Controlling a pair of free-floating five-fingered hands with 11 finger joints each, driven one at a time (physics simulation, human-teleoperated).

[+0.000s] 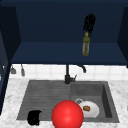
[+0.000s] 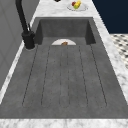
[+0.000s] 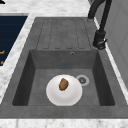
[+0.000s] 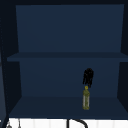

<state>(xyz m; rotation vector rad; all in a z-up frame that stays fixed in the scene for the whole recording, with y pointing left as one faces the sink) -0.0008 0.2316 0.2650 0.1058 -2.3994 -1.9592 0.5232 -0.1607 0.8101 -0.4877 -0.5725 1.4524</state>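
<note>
I have the right hand (image 1: 89, 23) up inside the open wall cabinet (image 1: 62, 53), fingers pointing down onto the cap of an upright olive-green bottle (image 1: 85, 45) directly beneath it; whether the fingers pinch the cap I cannot tell. In the upper view the bottle (image 4: 86, 99) stands on the lower shelf (image 4: 50, 110) under that hand (image 4: 88, 77). The left hand (image 1: 34, 117) hangs far below, curled, at the sink's (image 1: 45, 95) front edge, beside a red ball (image 1: 67, 115).
</note>
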